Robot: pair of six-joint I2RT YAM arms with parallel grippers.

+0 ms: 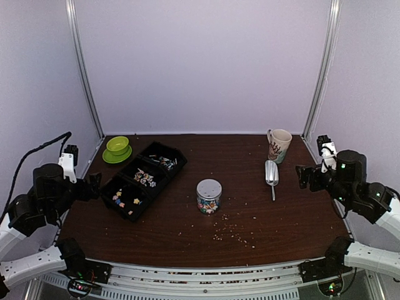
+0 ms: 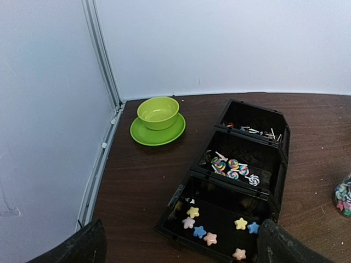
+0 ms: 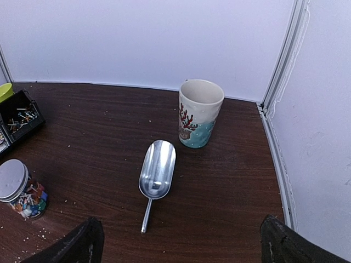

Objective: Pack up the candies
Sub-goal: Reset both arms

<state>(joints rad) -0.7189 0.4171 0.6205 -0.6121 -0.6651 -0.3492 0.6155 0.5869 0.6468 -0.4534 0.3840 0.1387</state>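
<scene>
Walled brown table (image 1: 262, 219), tray (image 1: 130, 215) near left edge, left claw (image 1: 92, 186) and right claw (image 1: 304, 177) released, empty.

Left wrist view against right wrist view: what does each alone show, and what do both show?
Only the left wrist view shows the pastel star-shaped candies and the striped swirl lollipops inside the black plastic three-compartment tray, and the lime-green bowl on its saucer in full. Only the right wrist view shows the white ceramic mug with a coral print and the metal scoop. Both show the dark wooden table, the tray's far compartment, and the glass jar with a silver lid, cut by the edge in the left wrist view.
</scene>
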